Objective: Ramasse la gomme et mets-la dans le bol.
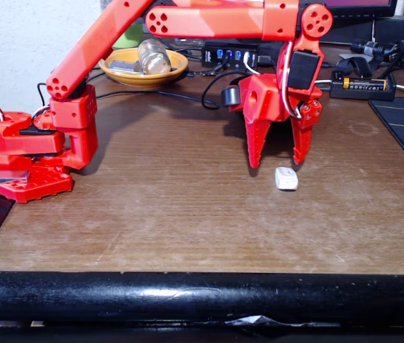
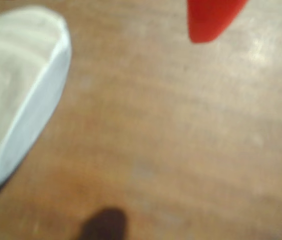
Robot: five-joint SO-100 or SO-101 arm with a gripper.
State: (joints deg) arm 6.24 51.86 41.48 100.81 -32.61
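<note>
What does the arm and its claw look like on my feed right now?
The red plastic arm has boxy links with small round holes at the joints, black motor blocks and a white cable looping down the wrist. Its claw has two tapering red pointed fingers, one showing blurred in the wrist view.

The gomme [image 1: 286, 179] is sitting flat on the brown wood-grain table in the fixed view, a bit right of center. It's a small white block with rounded corners, matte, looking a little scuffed. In the wrist view it's [image 2: 18, 90] showing up huge and blurry at the left edge, pale top face and a lighter side wall, lying on the same wood, throwing a small shadow underneath.
</note>
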